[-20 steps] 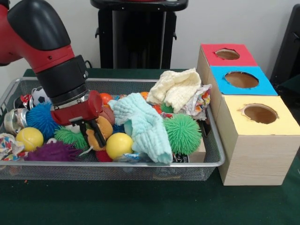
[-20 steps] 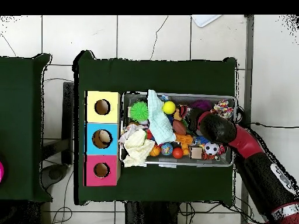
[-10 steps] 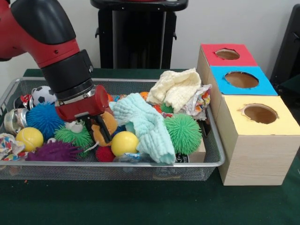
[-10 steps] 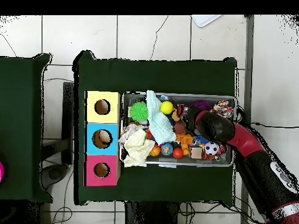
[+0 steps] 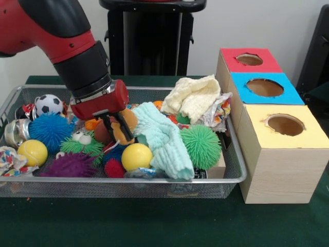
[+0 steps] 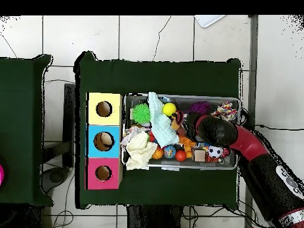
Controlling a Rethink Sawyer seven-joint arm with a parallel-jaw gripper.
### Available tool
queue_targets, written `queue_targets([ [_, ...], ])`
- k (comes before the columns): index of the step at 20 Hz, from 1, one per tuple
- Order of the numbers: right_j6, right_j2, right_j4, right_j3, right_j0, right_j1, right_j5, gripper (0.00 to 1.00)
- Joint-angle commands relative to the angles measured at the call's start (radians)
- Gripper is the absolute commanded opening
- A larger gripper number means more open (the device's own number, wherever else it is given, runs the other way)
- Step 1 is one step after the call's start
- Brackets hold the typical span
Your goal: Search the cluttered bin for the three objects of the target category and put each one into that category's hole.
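Presently the bin sits on the green surface, heaped with balls, spiky toys and cloths, just beside three boxes; the red hole tops the box farthest from the front camera. The tool stands low over the bin's middle, closed on a brown and orange plush toy raised slightly above the pile. Judging by this, a pick is in hand but no delivery shows. The holes' interiors are dark, so nothing confirms any item inside. The target category cannot be read. The tool's fingertips are partly masked by the toy, and a pale blue cloth covers items beneath.
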Motion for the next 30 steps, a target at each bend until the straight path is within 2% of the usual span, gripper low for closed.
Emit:
queue_targets([
  [1,0.032,0.029,0.074,0.117,0.025,-0.070,0.182,0.00],
  [6,0.052,0.047,0.120,0.163,0.022,-0.117,0.200,0.00],
  [15,0.076,0.023,0.152,0.176,0.056,-0.128,0.162,0.00],
  [20,0.121,0.009,0.179,0.199,0.082,-0.136,0.113,0.00],
  [30,0.226,-0.030,0.204,0.305,0.149,-0.170,-0.037,0.00],
])
